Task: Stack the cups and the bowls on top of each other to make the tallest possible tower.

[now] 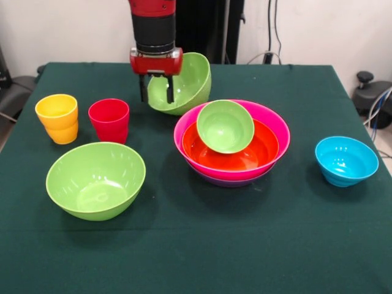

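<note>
Two cups stand on the surface — a yellow cup and a red cup, side by side, lower than the jaws and off to their left in the picture.

Seven bowls in all. Three are lime green: one large green bowl tilted right at the jaws, a second large green bowl below them, and a small green bowl lower to their right. The small one lies in an orange bowl, itself inside a pink bowl on a purple bowl. One blue bowl sits alone, farthest right of the jaws.

front camera, raised, angled down, whole table
</note>
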Available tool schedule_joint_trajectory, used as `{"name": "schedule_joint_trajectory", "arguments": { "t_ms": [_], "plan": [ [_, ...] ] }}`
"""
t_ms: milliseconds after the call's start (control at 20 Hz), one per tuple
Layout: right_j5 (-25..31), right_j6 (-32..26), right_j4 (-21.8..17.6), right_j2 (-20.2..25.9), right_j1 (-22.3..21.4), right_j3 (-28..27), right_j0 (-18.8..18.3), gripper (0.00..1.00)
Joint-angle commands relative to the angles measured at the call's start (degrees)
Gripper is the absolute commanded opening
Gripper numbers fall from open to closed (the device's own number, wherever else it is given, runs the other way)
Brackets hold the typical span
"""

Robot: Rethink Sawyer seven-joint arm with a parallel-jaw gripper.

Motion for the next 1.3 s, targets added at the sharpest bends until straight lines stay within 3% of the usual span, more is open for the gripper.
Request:
{"name": "schedule_joint_trajectory", "arguments": {
  "t_ms": [50,400,950,1300],
  "plan": [
    [0.6,2.5,-3.3,3.5,2.5,-4.0,1.2,1.0],
    [0.4,3.2,-3.1,2.6,0.5,-2.5,2.3,1.0],
    [6.9,1.8,-1.3,5.4,-8.2,2.9,0.7,1.0],
    [5.2,3.3,-1.4,4.7,-6.5,2.4,2.1,1.0]
  ]
}}
